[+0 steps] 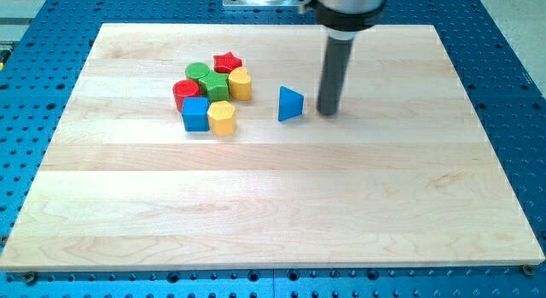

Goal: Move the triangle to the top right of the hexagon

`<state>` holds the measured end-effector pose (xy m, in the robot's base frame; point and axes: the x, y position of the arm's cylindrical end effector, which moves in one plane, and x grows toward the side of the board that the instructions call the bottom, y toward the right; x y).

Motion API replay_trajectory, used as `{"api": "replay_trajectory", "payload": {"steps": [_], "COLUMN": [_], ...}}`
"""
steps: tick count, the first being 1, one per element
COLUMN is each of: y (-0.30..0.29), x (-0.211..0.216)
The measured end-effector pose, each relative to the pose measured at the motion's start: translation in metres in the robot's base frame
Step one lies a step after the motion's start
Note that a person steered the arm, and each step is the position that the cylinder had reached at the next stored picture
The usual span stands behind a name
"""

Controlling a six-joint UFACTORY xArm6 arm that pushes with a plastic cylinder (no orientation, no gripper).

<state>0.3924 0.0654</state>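
While just right of blue triangle [290,103], my tip [328,112] probably apart.

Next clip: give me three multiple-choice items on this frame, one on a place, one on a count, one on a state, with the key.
1. Where is my tip relative to the blue triangle?
A. at its right in the view
B. at its left
C. on top of it

2. How many blocks sit in the cluster at the view's left?
A. four
B. seven
C. ten

3. The blue triangle is
A. pressed into the cluster
B. standing apart from the cluster
C. off the board

Key: 1 A, the rod ends just right of the triangle. 2 B, seven blocks crowd together, the yellow hexagon among them. 3 B, bare wood separates it from the cluster.
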Motion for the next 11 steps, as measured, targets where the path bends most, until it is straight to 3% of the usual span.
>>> {"api": "replay_trajectory", "payload": {"steps": [1, 4, 6, 8, 9, 10, 11], "y": [-0.045, -0.018, -0.095, -0.071, -0.039, -0.081, -0.123], "x": [0.000, 0.011, 0.016, 0.022, 0.056, 0.092, 0.101]}}
